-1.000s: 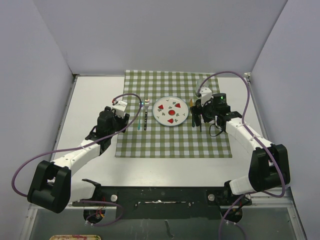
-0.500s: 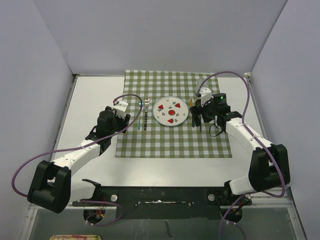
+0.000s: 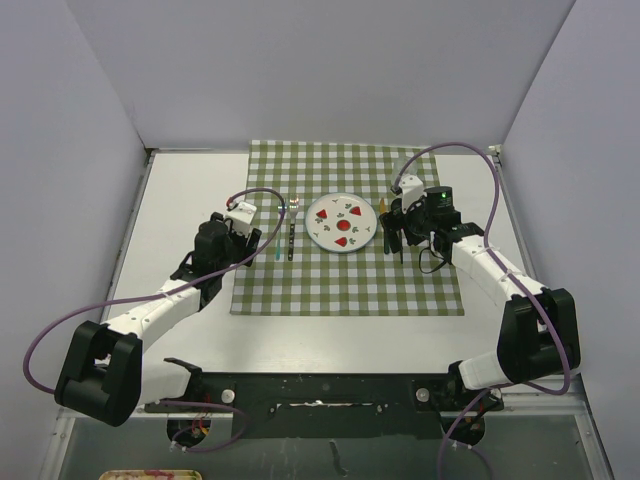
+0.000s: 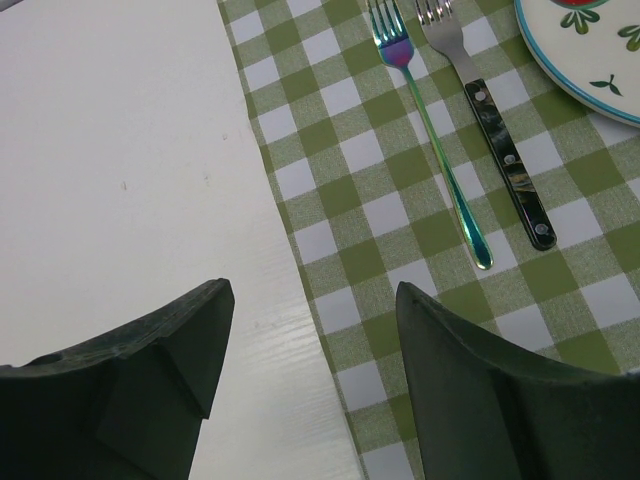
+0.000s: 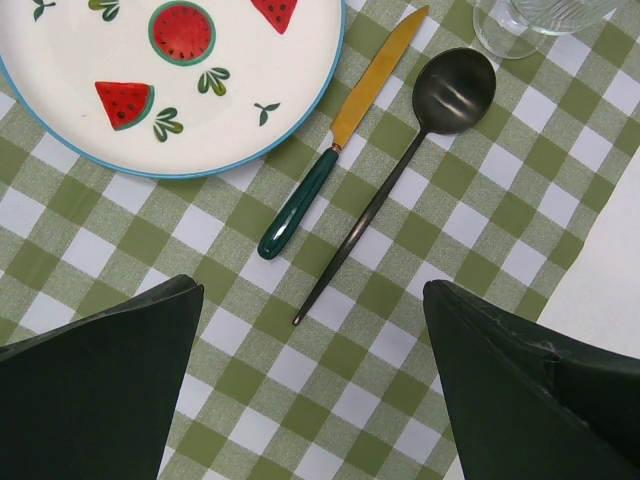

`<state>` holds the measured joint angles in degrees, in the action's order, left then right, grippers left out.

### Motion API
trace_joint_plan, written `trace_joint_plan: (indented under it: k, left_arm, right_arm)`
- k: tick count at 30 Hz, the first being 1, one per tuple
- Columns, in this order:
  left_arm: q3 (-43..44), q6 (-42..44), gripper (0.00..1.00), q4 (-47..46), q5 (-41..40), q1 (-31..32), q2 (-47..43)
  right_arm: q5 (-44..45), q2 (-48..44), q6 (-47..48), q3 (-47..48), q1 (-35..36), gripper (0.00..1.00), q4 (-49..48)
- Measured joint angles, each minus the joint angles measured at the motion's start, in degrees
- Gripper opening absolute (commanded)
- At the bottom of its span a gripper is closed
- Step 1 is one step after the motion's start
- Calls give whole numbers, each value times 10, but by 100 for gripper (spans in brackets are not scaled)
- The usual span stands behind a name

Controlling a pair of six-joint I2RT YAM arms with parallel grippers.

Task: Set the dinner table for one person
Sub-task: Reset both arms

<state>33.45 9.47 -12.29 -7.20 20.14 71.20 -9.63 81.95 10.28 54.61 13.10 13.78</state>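
On the white dinner table point(image 3: 180, 200) lies a green-and-white checked cloth point(image 3: 350, 285) with a watermelon-patterned plate point(image 3: 341, 222) at its middle. Left of the plate lie an iridescent fork point(image 4: 437, 150) and a black-handled fork point(image 4: 505, 160), side by side. Right of the plate lie a gold knife with a green handle point(image 5: 335, 150) and a black spoon point(image 5: 400, 170). My left gripper point(image 4: 310, 300) hovers open over the cloth's left edge, holding nothing. My right gripper point(image 5: 312, 290) stands wide open above the knife and spoon handles, also holding nothing.
A clear glass point(image 5: 520, 25) stands on the cloth beyond the spoon, at the far right of the plate point(image 5: 150, 90). Metal rails edge the table, with grey walls behind and at both sides. Bare tabletop point(image 4: 120, 180) lies left of the cloth.
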Motion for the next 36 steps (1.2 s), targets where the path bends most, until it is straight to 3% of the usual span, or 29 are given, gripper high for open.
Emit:
trace_joint_plan:
  k: [36]
  left_arm:
    - [-3,-7,67,-30,-106,-63,0]
  right_arm:
    - [78,-31,-33,0,-75,98,-5]
